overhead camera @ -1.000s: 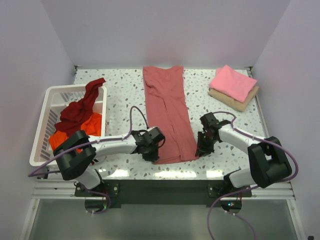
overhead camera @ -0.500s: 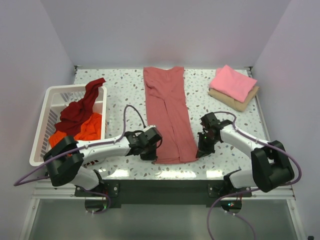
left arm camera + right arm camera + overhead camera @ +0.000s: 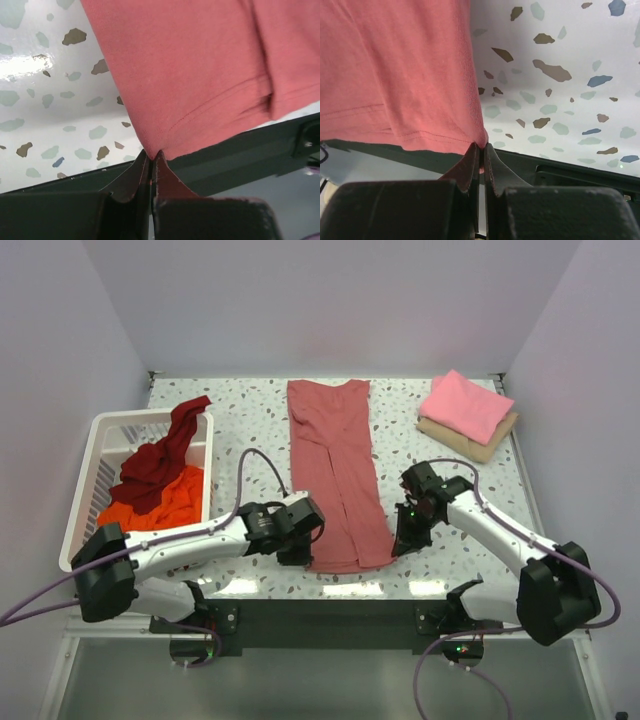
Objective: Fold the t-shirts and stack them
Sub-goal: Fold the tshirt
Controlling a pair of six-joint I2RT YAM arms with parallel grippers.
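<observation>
Top external view, from above the arms: a dusty rose-red cotton t-shirt (image 3: 335, 475), already folded lengthwise into a long narrow strip, lay down the middle of the white speckled desk (image 3: 240, 430), its near hem at the front edge. The left end effector (image 3: 300, 555) was clamped tight on the hem's left corner and the right end effector (image 3: 398, 545) on its right corner. Both wrist cameras showed the fingers pressed together with a pinch of red cloth between them.

At the far right corner a folded bright pink t-shirt (image 3: 465, 405) sat on top of a folded tan garment (image 3: 470, 440), the start of the stack. In the white slatted plastic basket (image 3: 85, 490) at the left, a dark maroon t-shirt (image 3: 160, 455) lay crumpled over an orange t-shirt (image 3: 170, 502), one maroon sleeve spilling over the far rim.

On that evidence the job stood near its midpoint. Two pieces were folded and stacked, and a third was part-folded and probably due to be doubled end over end. Two more lay unfolded in the basket. No brand, label or legible writing appeared on any garment, the basket or the arms.
</observation>
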